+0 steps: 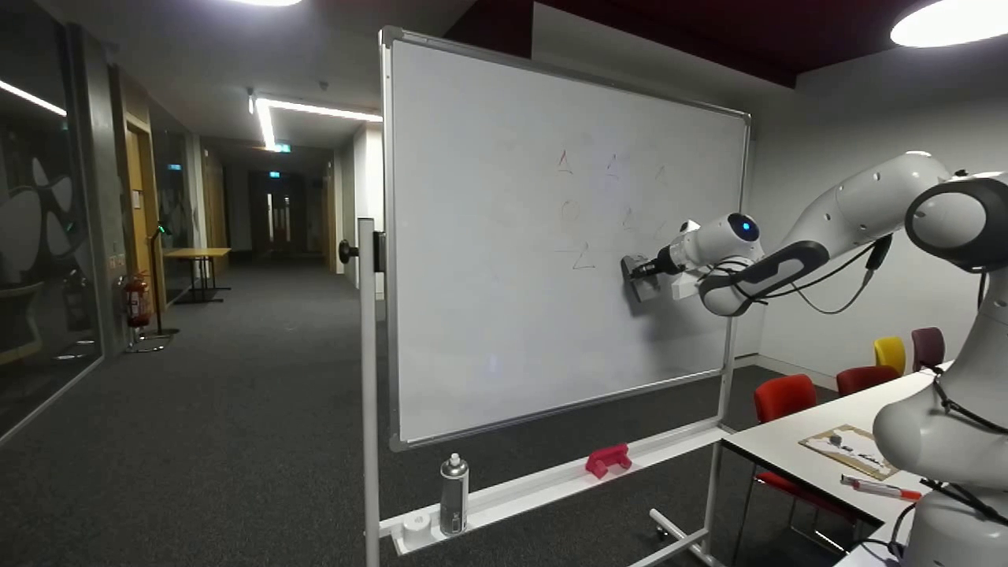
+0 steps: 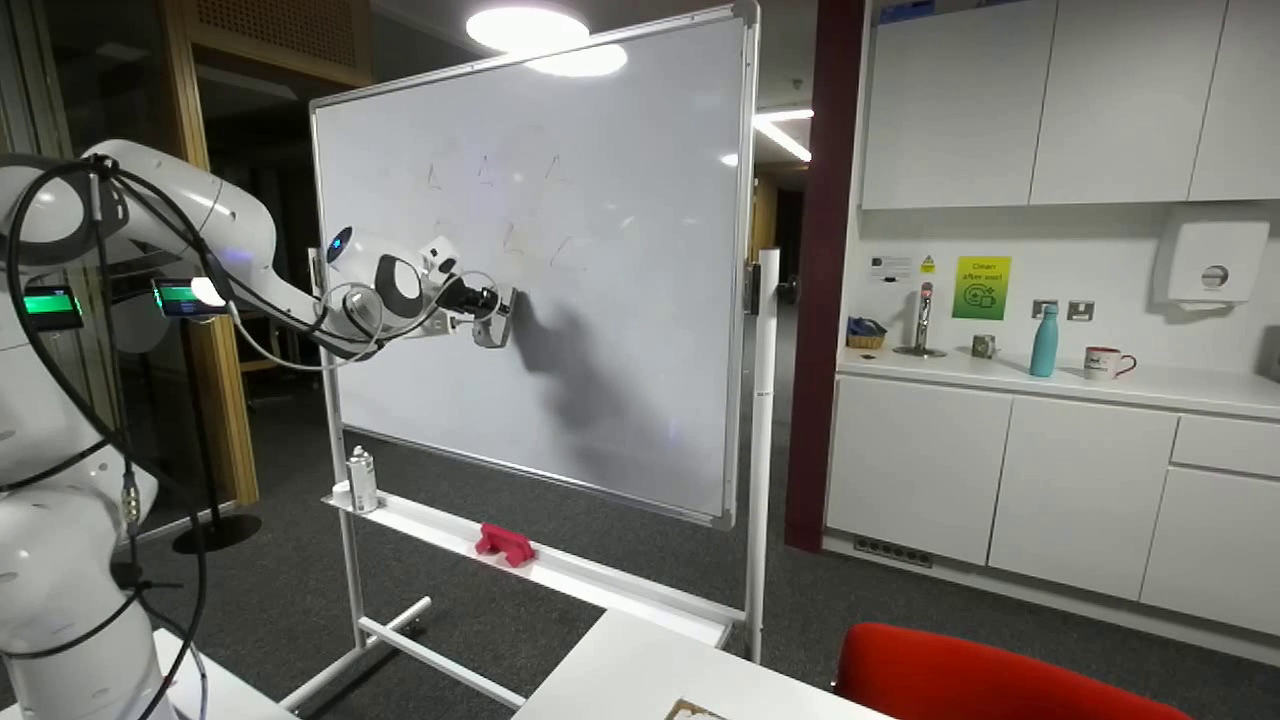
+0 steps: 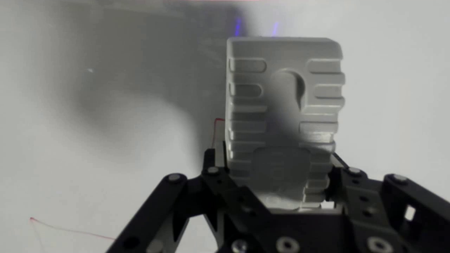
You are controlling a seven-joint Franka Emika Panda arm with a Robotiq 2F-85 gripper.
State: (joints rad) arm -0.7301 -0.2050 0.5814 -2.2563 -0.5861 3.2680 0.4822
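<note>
My gripper [image 3: 279, 158] is shut on a grey ribbed whiteboard eraser [image 3: 284, 123], with one black finger on each side. In both exterior views the gripper [image 1: 652, 268] [image 2: 487, 300] holds the eraser [image 1: 647, 290] [image 2: 491, 333] at the whiteboard [image 1: 488, 315] [image 2: 650, 370]. The eraser's face is at or very near the board; firm contact cannot be told. Thin pen marks [image 1: 583, 257] [image 2: 560, 250] stand on the board, to the left of and above the eraser in an exterior view. In the wrist view a red line [image 3: 74, 231] shows lower left, and another is partly hidden behind the eraser.
The tray [image 1: 520, 498] under the board bears a spray can [image 1: 454, 496], a white roll [image 1: 416, 529] and a red holder [image 1: 609, 461]. A white table [image 1: 787, 429] with a pen [image 1: 880, 487] stands by the robot base. Red chairs [image 1: 785, 396] [image 2: 985, 675] stand nearby.
</note>
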